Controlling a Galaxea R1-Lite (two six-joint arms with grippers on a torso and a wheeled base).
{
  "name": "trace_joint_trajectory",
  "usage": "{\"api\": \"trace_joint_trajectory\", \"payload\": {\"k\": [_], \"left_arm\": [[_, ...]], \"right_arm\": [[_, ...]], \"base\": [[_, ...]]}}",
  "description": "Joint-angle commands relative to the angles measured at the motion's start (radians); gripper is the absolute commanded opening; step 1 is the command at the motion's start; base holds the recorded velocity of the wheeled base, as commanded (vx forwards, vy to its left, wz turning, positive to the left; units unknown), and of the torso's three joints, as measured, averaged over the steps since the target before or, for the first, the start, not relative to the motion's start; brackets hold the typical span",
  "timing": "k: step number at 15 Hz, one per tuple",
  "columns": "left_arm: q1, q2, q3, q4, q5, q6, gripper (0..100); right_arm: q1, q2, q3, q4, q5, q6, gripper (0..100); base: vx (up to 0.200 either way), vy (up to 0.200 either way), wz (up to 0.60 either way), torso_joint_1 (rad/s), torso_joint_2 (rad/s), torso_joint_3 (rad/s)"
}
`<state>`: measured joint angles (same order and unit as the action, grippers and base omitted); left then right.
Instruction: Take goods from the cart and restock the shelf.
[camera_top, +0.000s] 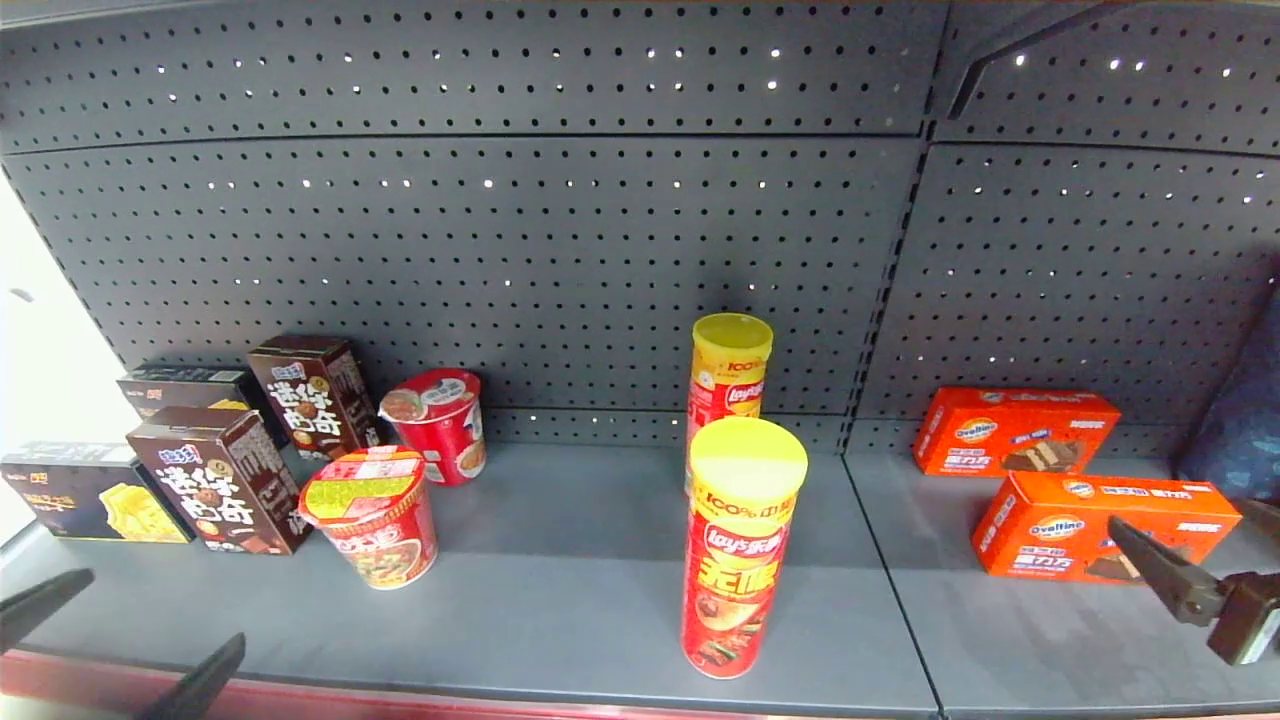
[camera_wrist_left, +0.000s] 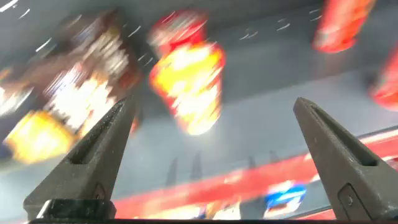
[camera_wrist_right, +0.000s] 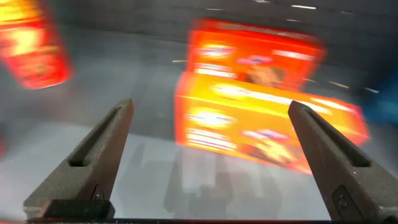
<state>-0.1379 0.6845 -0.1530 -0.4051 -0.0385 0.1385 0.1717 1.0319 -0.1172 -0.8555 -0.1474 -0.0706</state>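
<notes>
While both sets of fingers stand spread wide, neither has hold of anything: the left gripper (camera_wrist_left: 212, 106) hangs empty over the front lip of the shelf (camera_top: 560, 610) at its left end, touching nothing. Past its fingers sit the front noodle cup (camera_top: 372, 520) and the front brown box (camera_top: 225, 480), both near but apart from it. The right gripper (camera_wrist_right: 211, 106) is just as wide open and empty, at the right end of the shelf, aimed at the near orange box (camera_top: 1085, 525). That box lies flat just beyond the fingertips, and no contact is visible. The far orange box (camera_top: 1015, 430) lies flat behind it against the pegboard back (camera_top: 560, 250). In mid shelf two chip cans stand upright with yellow lids, the front can (camera_top: 740, 560) near the shelf edge and the rear can (camera_top: 730, 375) close behind it by the back panel. To the left, the rear noodle cup (camera_top: 440, 420) stands behind the front one, foil lids on both. The rear brown box (camera_top: 315, 395) stands upright beside that cup. A black box (camera_top: 85, 490) sits at the far left end, with another black box (camera_top: 185, 385) behind it.
</notes>
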Motion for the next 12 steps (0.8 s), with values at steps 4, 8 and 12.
{"api": "trace_joint_trajectory", "payload": {"k": [4,8,12], "left_arm": [[0.144,-0.549,0.052,0.433,0.083,-0.025,100],[0.141,-0.684,0.093,0.486,0.088,-0.02,100],[0.141,-0.684,0.099,0.485,0.081,-0.025,100]], "right_arm": [[-0.166,-0.308,0.111,0.148,0.002,0.025,100],[-0.127,-0.682,0.111,0.506,0.002,0.02,100],[-0.156,-0.995,0.106,0.819,0.014,0.035,100]], "base": [[0.0,0.0,0.0,0.0,0.0,0.0],[0.0,0.0,0.0,0.0,0.0,0.0],[0.0,0.0,0.0,0.0,0.0,0.0]]}}
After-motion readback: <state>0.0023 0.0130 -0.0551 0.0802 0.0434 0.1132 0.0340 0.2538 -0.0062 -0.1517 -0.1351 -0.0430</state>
